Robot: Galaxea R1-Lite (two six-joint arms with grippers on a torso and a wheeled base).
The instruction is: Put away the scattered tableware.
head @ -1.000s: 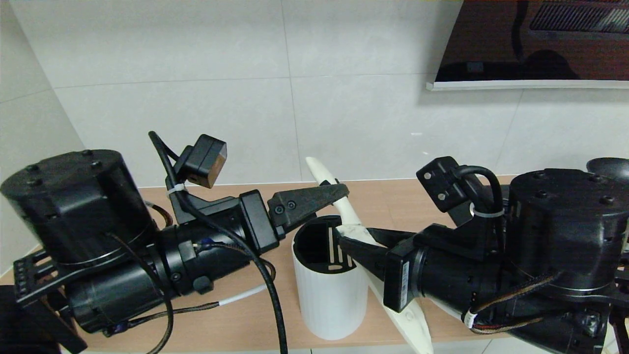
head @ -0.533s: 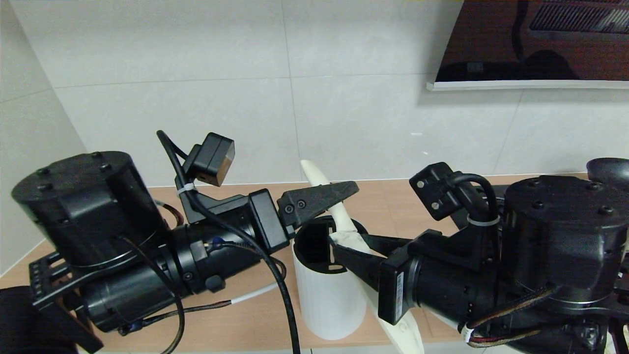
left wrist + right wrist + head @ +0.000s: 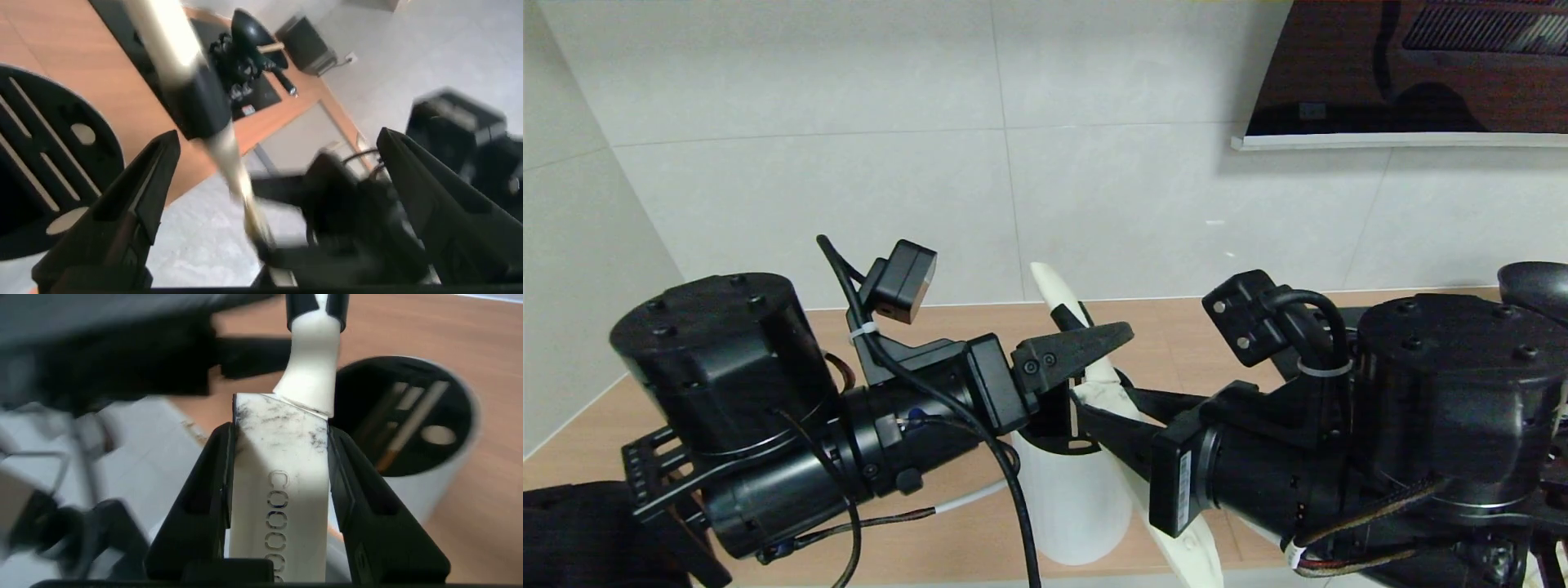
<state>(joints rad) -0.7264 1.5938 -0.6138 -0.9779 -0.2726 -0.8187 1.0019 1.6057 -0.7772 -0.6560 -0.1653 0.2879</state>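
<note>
R pincer pinched the spatula by its wide flat part, fingers pressed on both edges. Spatula sat tilted over the holder: handle tip up twd the wall, other end down by the counter front edge. L pincer was spread wide, w/ the handle passing btwn its fingers, not clamped. Holder stood upright on the counter, white w/ a black slotted insert.

Vs 1 s ago: L arm had slid twd the robot's right, so its top finger now crossed the handle just below the black band, and its wrist covered the holder's left rim. R arm had edged left in the first half-sec, then barely moved. Spatula and holder were approx where they had been, w/ R pincer's grip unchanged.
</note>
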